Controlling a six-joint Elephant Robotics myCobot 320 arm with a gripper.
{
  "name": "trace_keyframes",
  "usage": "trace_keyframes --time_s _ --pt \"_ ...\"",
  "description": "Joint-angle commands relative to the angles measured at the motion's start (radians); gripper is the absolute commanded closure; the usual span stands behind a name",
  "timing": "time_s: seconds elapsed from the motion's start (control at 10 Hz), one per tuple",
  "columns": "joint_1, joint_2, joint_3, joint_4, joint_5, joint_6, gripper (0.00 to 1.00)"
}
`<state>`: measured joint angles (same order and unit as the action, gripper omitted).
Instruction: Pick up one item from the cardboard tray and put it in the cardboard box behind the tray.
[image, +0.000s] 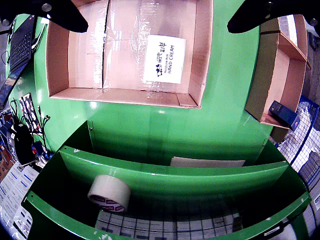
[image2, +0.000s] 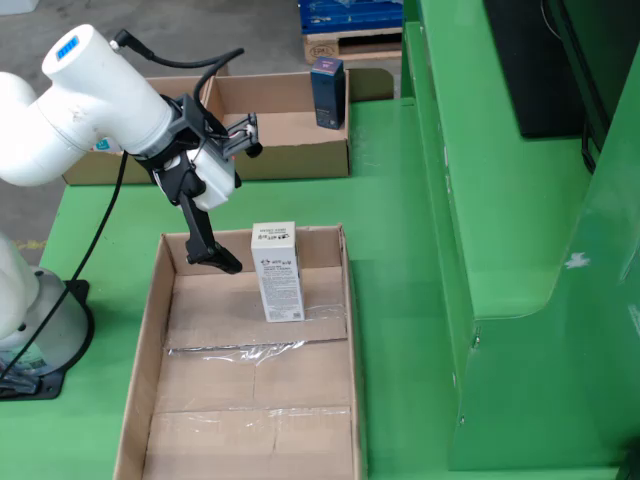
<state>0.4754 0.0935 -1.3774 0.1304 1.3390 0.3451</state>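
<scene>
A white hand cream box (image2: 277, 272) stands upright in the far half of the large shallow cardboard tray (image2: 150, 330). The wrist view shows the same white box (image: 164, 59) on the floor of the tray (image: 57, 55), below the camera. My gripper (image2: 238, 205) hangs over the tray's far left corner, just left of the white box, open and holding nothing. In the wrist view its black fingers (image: 65, 15) spread wide at the top corners. Behind the tray stands a smaller cardboard box (image2: 280, 160) with a dark blue box (image2: 327, 92) upright in it.
Green metal shelving (image2: 500, 200) rises to the right of the tray. The wrist view shows the smaller box (image: 285, 75) with the dark blue item (image: 284, 114) at right, a tape roll (image: 109, 192) on a green shelf below, and a keyboard (image: 20, 45) and cables at left.
</scene>
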Motion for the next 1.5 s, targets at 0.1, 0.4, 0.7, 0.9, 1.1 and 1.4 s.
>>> trace_keyframes --time_s 0.1,0.4,0.7,0.9,1.1,1.4 --pt "-0.053 -0.136 0.202 -0.025 0.027 -0.036 0.0" --pt "-0.101 -0.24 0.335 -0.059 0.061 -0.066 0.0" --pt "-0.137 -0.334 0.444 -0.084 0.082 -0.093 0.0" --pt "-0.151 -0.387 0.504 -0.11 0.092 -0.099 0.0" --pt "-0.158 -0.402 0.515 -0.114 0.099 -0.101 0.0" --pt "-0.171 -0.451 0.515 -0.11 0.11 -0.112 0.0"
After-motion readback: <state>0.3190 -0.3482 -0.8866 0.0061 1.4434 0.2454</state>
